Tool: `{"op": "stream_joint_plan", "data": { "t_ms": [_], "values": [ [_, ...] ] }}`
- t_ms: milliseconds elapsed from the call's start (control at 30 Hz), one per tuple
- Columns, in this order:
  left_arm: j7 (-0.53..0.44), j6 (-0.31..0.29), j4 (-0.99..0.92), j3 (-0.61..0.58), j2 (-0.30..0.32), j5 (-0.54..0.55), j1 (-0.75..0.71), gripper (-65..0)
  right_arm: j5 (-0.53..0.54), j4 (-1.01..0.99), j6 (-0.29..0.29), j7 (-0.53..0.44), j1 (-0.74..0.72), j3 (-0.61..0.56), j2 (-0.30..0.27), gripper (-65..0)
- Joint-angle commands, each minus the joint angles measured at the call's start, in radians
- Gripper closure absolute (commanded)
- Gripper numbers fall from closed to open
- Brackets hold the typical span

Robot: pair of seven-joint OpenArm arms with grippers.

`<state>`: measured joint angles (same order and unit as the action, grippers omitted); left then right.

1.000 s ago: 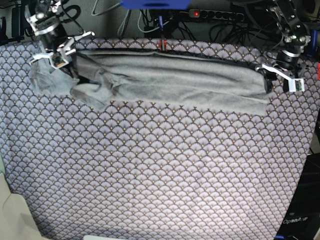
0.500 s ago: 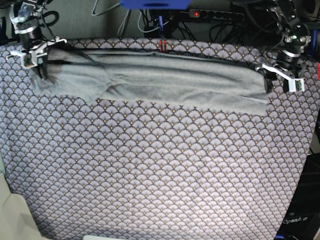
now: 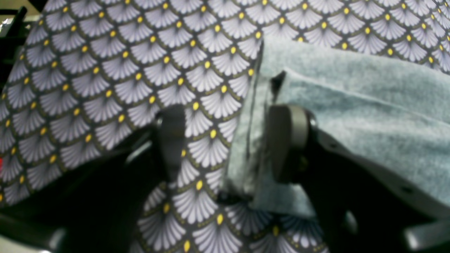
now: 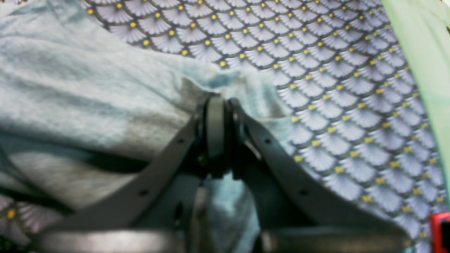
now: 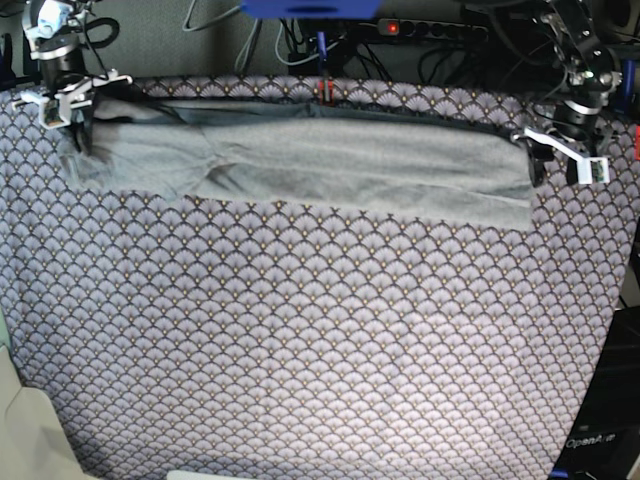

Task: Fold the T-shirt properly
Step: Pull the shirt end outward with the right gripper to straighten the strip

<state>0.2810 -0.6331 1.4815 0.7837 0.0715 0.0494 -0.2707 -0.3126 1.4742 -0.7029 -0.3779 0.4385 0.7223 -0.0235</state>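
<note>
The grey T-shirt [image 5: 340,165] lies as a long, narrow band along the back of the table. My right gripper [image 5: 78,125] is at the band's left end in the base view. In the right wrist view this right gripper [image 4: 219,105] is shut on a pinch of the T-shirt [image 4: 88,88]. My left gripper [image 5: 560,162] is at the band's other end, jaws part open. The left wrist view shows the left gripper [image 3: 228,140] straddling the T-shirt's hemmed edge [image 3: 246,140], which lies close to one finger [image 3: 284,140] with bare cloth beside it.
A purple-grey fan-scale tablecloth [image 5: 320,330] covers the whole table. Cables and a power strip [image 5: 430,30] lie behind the back edge. The table's right edge [image 5: 618,300] drops off to dark floor. A pale object [image 5: 25,430] sits at the front left corner.
My right gripper has moved left and back with the shirt's end, drawing the crumpled left part out flatter and longer. The left gripper has stayed where it was.
</note>
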Motion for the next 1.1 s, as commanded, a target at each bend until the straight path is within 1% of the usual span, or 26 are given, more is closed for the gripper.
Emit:
{"op": "stream_joint_plan", "data": {
  "t_ms": [0,133,167,367,500,533,600,700,800,967,1067],
  "values": [
    [-0.022,-0.004,0.017,0.003,0.014,0.011,0.0,-37.0,0.014,0.015,0.005,-0.025,0.006,0.007,-0.013,0.0],
    [-0.022,-0.004,0.017,0.004,0.014,0.011,0.0,-37.0,0.014,0.015,0.005,-0.025,0.007,0.003,-0.013,-0.3],
    [-0.024,-0.004,0.017,0.004,0.014,0.011,0.0,-37.0,0.014,0.015,0.005,-0.025,0.007,0.003,-0.013,-1.5],
    [-0.024,-0.004,0.02,0.004,0.014,0.011,-0.003,-37.1,0.014,0.015,0.005,-0.025,0.007,0.009,-0.013,-15.3],
    [-0.024,-0.008,0.021,0.004,0.014,0.011,-0.008,-37.1,0.014,0.015,0.005,-0.025,0.007,0.009,-0.013,-22.7],
    [-0.024,-0.018,0.021,0.004,0.014,0.011,-0.009,-37.1,0.014,0.015,0.005,-0.025,0.007,0.009,-0.014,-24.0],
    [-0.022,-0.065,0.021,0.006,0.014,0.013,-0.009,-37.1,0.014,0.019,0.005,-0.025,0.006,0.012,-0.016,-26.1],
    [-0.022,-0.065,0.021,0.043,0.007,0.013,-0.002,-37.1,0.014,0.021,0.005,-0.031,-0.004,0.05,-0.016,-28.4],
    [-0.022,-0.065,0.021,0.081,0.006,0.02,0.003,-37.1,0.014,0.021,0.005,-0.031,-0.004,0.059,-0.019,-29.1],
    [-0.022,-0.065,0.021,0.089,0.012,0.022,0.003,-37.1,0.014,0.015,0.005,-0.025,-0.031,0.061,-0.029,-29.1],
    [-0.022,-0.065,0.021,0.089,0.014,0.016,0.009,-37.1,0.014,-0.002,0.005,-0.023,-0.059,0.086,-0.033,-29.1]
  ]
}}
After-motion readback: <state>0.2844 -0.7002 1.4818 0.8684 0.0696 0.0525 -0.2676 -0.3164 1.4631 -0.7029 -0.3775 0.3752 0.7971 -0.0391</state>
